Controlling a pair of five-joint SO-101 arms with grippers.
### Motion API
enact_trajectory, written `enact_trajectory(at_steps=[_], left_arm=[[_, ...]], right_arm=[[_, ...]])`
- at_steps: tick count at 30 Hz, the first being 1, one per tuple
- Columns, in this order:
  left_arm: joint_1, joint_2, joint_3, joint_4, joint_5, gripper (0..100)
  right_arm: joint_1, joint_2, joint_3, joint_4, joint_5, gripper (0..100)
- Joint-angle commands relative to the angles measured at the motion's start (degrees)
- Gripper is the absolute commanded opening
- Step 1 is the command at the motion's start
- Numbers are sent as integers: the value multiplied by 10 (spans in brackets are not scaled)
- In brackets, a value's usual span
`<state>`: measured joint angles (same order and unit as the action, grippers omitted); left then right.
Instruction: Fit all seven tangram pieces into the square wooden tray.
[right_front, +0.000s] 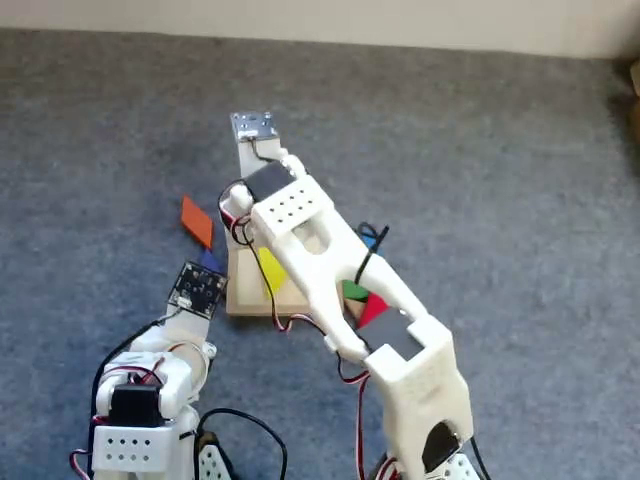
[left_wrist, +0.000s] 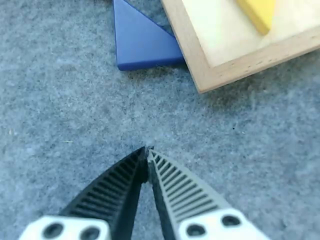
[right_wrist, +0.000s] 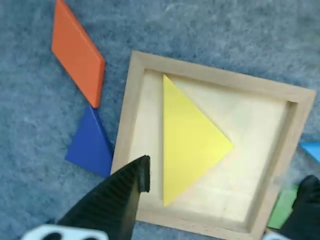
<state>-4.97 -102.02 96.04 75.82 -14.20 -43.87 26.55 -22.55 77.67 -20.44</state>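
The square wooden tray (right_wrist: 136, 107) lies on the grey carpet with a yellow triangle (right_wrist: 190, 140) flat inside it. My right gripper (right_wrist: 227, 175) hangs open above the tray, one finger (right_wrist: 125, 195) over the tray's wall and the other near the opposite side. An orange parallelogram (right_wrist: 77, 57) and a dark blue triangle (right_wrist: 90, 145) lie on the carpet just outside the tray. My left gripper (left_wrist: 146, 151) is shut on nothing, low over bare carpet, a short way from the blue triangle (left_wrist: 142, 42) and the tray's corner (left_wrist: 210, 65).
In the high view the right arm (right_front: 320, 250) stretches over the tray (right_front: 240, 295) and hides much of it. Green (right_front: 352, 292), red (right_front: 372, 310) and light blue (right_front: 370, 238) pieces peek out beside it. Open carpet surrounds everything.
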Motion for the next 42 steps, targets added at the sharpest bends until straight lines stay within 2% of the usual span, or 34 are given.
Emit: enact_trajectory(at_steps=[1, 5, 8, 10, 16, 31, 42], left_arm=[[-7, -20, 12, 3, 6, 5], [-7, -20, 12, 3, 6, 5], [-7, -20, 12, 3, 6, 5], [-7, -20, 12, 3, 6, 5], [-7, -20, 12, 3, 6, 5], [-7, -20, 12, 3, 6, 5], [-7, -20, 12, 3, 6, 5]], right_arm=[[37, -16, -42, 36, 98, 334], [75, -15, -37, 37, 173, 148], [100, -14, -36, 36, 249, 58], [108, -12, -33, 36, 274, 52], [104, 29, 25, -42, 276, 52], [-3, 72, 48, -49, 273, 50], [49, -29, 23, 3, 276, 50]])
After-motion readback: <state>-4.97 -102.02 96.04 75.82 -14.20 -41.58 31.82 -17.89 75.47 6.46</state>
